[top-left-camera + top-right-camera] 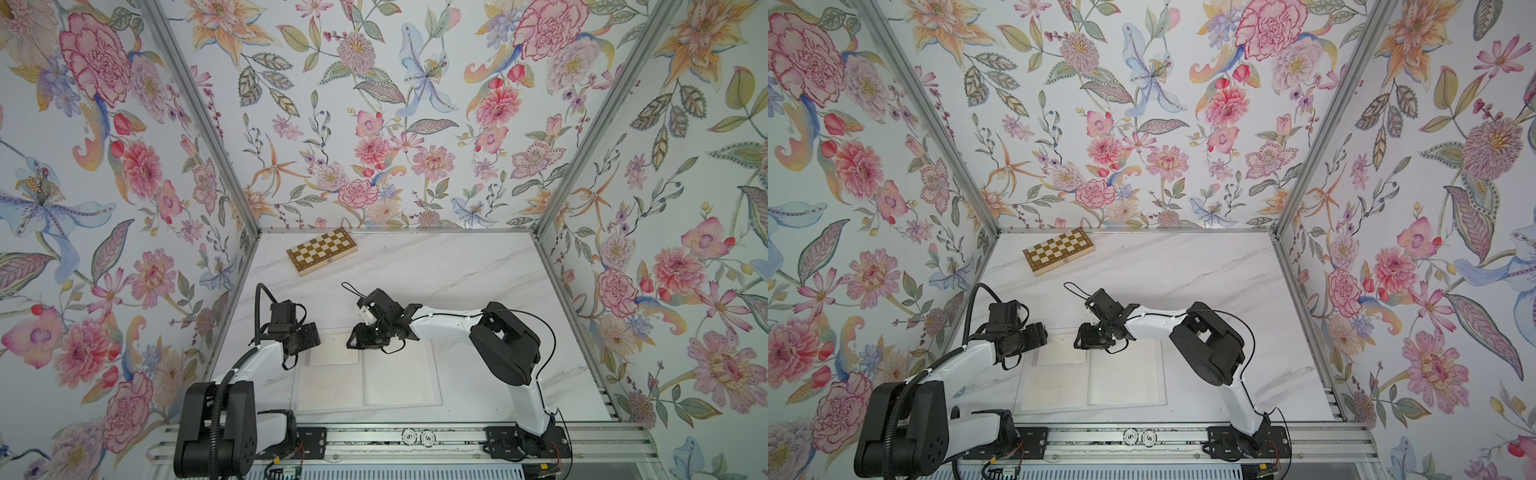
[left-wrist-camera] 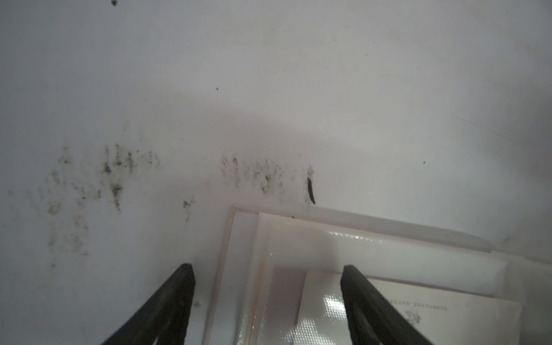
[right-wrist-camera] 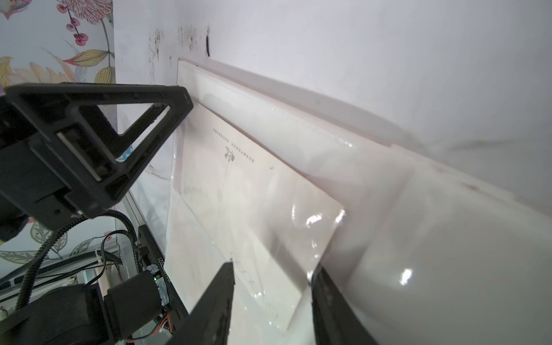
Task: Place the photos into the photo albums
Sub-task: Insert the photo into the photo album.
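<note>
— Where is the photo (image 1: 333,350) found?
— On the album's (image 1: 395,382) upper-left page, long axis across the frame. Its right end is straddled by the half-spread right jaws; a pinch cannot be told. Left jaws are spread at its left end.

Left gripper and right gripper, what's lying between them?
A cream photo on the open photo album, spanning from left gripper to right gripper; the right wrist view shows it.
</note>
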`<action>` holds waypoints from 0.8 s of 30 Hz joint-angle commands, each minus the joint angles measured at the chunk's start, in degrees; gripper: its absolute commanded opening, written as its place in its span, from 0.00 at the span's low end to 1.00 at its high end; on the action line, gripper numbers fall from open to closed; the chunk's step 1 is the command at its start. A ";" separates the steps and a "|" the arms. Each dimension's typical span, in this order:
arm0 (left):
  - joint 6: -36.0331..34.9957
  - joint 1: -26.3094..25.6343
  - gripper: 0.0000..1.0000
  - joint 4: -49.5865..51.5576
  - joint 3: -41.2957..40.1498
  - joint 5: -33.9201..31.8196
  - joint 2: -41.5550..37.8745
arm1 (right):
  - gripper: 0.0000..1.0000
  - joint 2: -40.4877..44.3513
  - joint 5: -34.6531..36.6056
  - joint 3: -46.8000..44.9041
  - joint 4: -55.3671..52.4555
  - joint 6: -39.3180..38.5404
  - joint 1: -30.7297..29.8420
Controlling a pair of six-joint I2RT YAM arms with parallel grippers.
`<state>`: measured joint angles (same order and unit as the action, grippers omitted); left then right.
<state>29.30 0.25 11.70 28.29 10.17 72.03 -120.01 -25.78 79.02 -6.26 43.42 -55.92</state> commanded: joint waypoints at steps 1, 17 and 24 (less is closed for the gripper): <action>-0.27 -0.59 0.76 3.50 -0.71 1.16 -0.13 | 0.44 -1.49 -2.48 2.35 2.16 1.66 -0.42; 1.85 -3.36 0.76 5.56 -0.63 0.12 -1.79 | 0.62 0.89 4.37 1.32 -6.75 -1.10 -0.24; 4.60 -5.89 0.76 4.91 -1.85 -0.25 -1.63 | 0.63 1.56 8.88 0.52 -10.77 -3.56 -0.53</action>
<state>31.40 -4.23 14.24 28.23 9.28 70.81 -119.22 -21.26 80.93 -11.51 41.95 -56.31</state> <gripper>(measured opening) 0.758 0.626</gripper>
